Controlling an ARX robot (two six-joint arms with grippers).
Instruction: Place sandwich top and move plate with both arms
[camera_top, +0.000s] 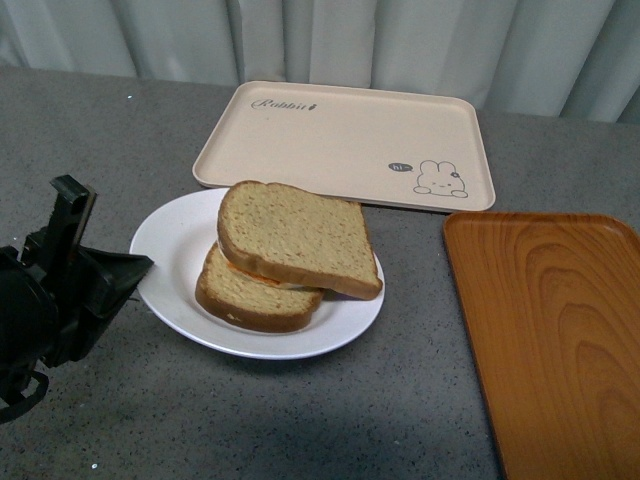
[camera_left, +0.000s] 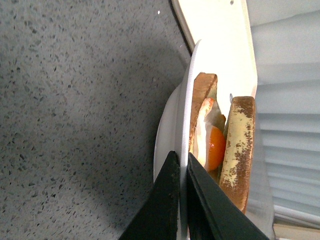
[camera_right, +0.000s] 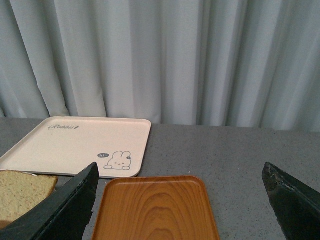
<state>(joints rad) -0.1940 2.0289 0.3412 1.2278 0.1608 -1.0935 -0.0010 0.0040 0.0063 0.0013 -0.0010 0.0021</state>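
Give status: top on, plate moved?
Done: sandwich top sits, skewed, on the egg slice. In hand: left gripper is pinched on the plate rim; right gripper open, off the plate. Left: right-side grip and the move; plate sits on the table.

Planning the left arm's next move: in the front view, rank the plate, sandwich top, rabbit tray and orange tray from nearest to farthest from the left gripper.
1. plate: its left rim is pinched in the left gripper.
2. sandwich top: on the plate, right of the gripper.
3. rabbit tray: behind the plate.
4. orange tray: far right.
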